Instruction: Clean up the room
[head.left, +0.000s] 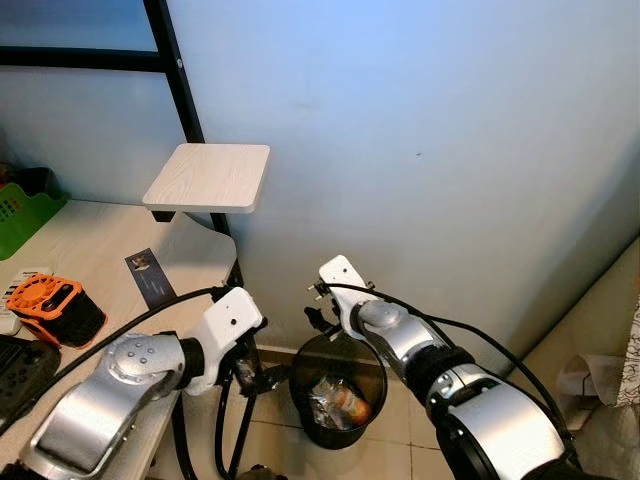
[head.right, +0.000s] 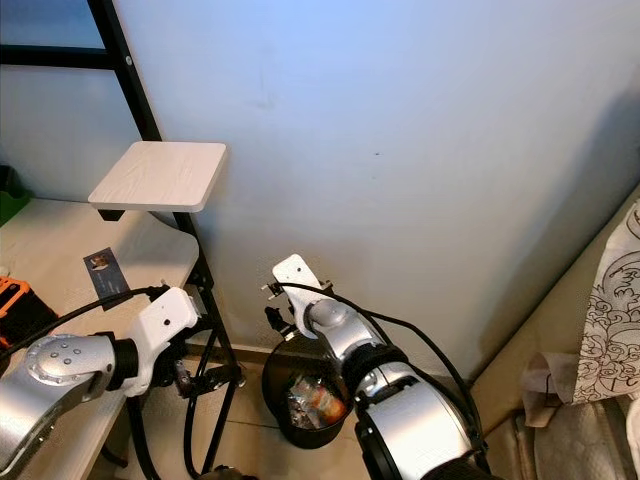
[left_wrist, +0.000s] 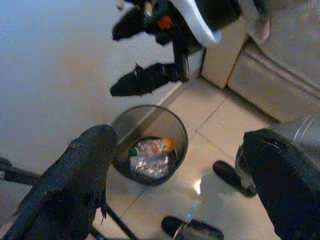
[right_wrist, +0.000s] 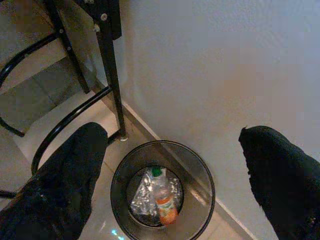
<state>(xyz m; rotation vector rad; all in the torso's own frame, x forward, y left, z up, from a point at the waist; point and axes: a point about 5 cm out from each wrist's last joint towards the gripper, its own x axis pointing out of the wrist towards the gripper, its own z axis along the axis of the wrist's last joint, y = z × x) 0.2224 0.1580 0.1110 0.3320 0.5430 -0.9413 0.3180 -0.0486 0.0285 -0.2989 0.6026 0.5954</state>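
A black mesh trash bin (head.left: 338, 395) stands on the tiled floor against the blue wall. Inside it lie a clear bottle with an orange label (right_wrist: 164, 202) and crumpled silvery wrapping (right_wrist: 145, 197). My right gripper (right_wrist: 169, 131) hangs directly above the bin, open, with nothing between its fingers (right_wrist: 75, 170). My left gripper (left_wrist: 175, 137) is beside the bin on its desk side, a little lower, also open and empty. The left wrist view looks past the bin (left_wrist: 150, 145) to my right gripper's black fingers (left_wrist: 142, 80) above it.
A pale desk (head.left: 90, 250) at my left carries an orange device (head.left: 55, 305), a dark card (head.left: 150, 275) and a green basket (head.left: 20, 215). A small wooden shelf (head.left: 210, 175) juts from a black frame (head.left: 185, 90). Dark slippers (left_wrist: 232, 177) lie on the floor. A sofa (head.right: 590, 400) stands right.
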